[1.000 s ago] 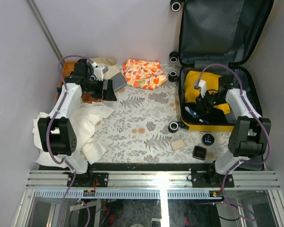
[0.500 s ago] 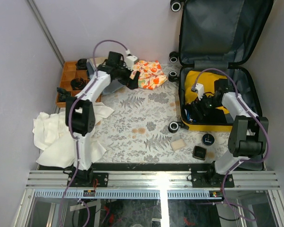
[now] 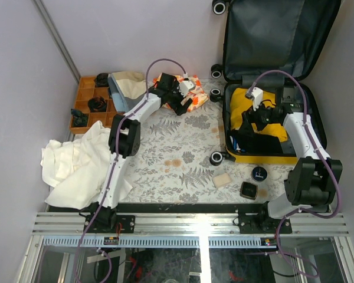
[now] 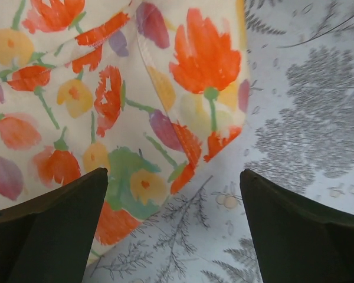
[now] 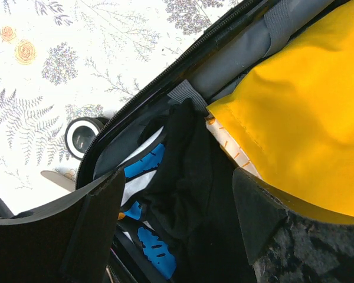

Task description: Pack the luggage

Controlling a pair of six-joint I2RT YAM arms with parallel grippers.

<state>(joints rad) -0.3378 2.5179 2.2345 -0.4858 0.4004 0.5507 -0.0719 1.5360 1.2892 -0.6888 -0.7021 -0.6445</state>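
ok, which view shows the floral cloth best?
Left wrist: the floral cloth fills the frame, print and corner sharp. Top external shows it small, partly behind the left arm. Right wrist doesn't show it.

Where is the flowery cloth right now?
In the top view, the flowery cloth lies at the far side of the table, near the middle. It is just left of the open luggage, and the left claw hangs open right over it.
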